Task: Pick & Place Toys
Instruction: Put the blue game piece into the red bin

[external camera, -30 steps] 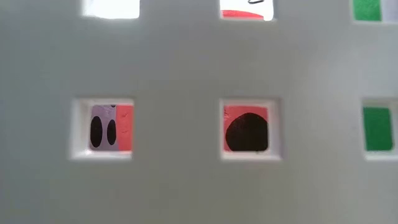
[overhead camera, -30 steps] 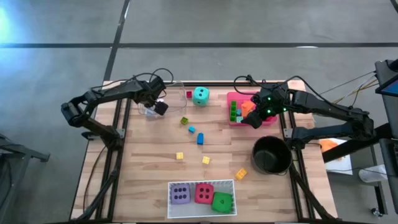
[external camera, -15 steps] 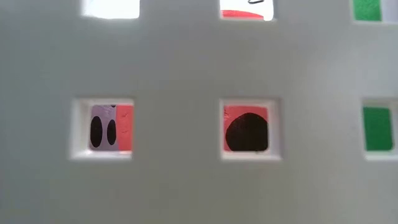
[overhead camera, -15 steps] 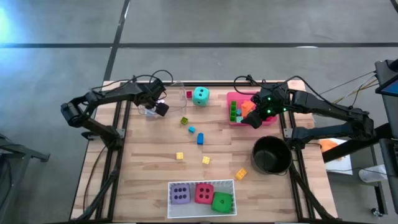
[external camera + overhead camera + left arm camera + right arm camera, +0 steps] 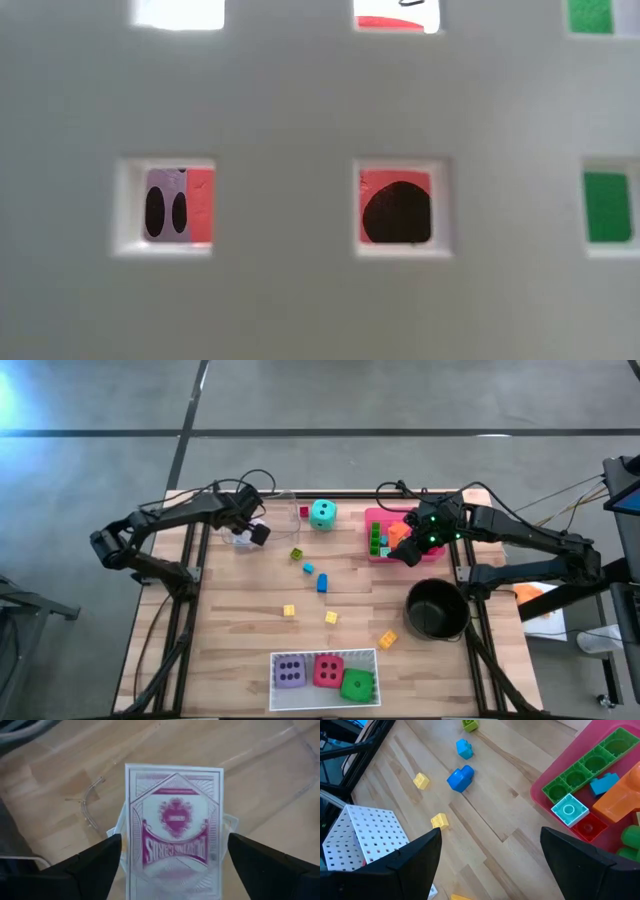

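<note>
My left gripper (image 5: pixel 255 532) hangs open over the clear tray (image 5: pixel 240 536) at the far left, pointing steeply down. A playing card (image 5: pixel 172 827) with a magenta back lies face down between its fingers, on top of other white cards in the tray. My right gripper (image 5: pixel 408 552) waits open above the near edge of the pink tray (image 5: pixel 372 556), which holds several blocks (image 5: pixel 580 765). A teal die (image 5: pixel 322 513) sits on the table at the far middle. Purple, red and green dice (image 5: pixel 327 671) sit in the white tray (image 5: pixel 325 655) at the near edge.
Small loose blocks lie mid-table: a green one (image 5: pixel 296 554), two blue ones (image 5: pixel 322 582), yellow ones (image 5: pixel 289 610) and an orange one (image 5: pixel 387 640). A black pot (image 5: pixel 437 610) stands at the right. The white tray's perforated wall (image 5: pixel 300 300) fills the low view.
</note>
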You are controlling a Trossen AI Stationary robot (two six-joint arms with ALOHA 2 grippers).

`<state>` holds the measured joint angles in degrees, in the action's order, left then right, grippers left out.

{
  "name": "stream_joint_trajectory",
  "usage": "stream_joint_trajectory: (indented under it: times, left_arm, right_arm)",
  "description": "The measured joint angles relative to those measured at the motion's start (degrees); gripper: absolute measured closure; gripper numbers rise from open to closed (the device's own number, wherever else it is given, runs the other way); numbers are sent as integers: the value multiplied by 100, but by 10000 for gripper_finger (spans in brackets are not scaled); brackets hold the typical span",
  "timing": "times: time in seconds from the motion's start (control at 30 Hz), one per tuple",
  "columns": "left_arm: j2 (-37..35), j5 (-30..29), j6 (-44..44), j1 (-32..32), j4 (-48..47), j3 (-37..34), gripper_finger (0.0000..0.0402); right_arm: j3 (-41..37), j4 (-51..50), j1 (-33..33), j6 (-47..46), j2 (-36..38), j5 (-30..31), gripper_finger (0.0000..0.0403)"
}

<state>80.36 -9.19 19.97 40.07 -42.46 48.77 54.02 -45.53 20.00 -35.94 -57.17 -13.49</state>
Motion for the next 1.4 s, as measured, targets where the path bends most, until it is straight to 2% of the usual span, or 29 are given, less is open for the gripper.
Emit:
stream_joint_trajectory:
  times: [0.4,0.67,0.77,0.9,1.1,1.2,1.4]
  left_arm:
    - [-107,68,90,0,-463,98,20]
    - [-684,297,66,-344,-634,551,19]
    - [-761,849,8,-741,-879,738,19]
    - [-767,1374,-432,-1683,-1072,905,19]
    - [-765,1395,-526,-3244,-1025,905,19]
    - [-798,1339,-29,-3762,-937,901,19]
    - [-992,1020,1289,-4264,-250,892,19]
  right_arm:
    - [0,-1,-2,7,0,-1,74]
    - [0,0,-2,-8,0,-1,74]
    - [0,4,0,-26,0,-1,74]
    - [0,51,1,-26,0,-1,74]
    - [0,161,0,8,-6,-1,74]
    - [-2,395,-67,181,-50,6,74]
    - [113,1063,-473,330,-546,28,74]
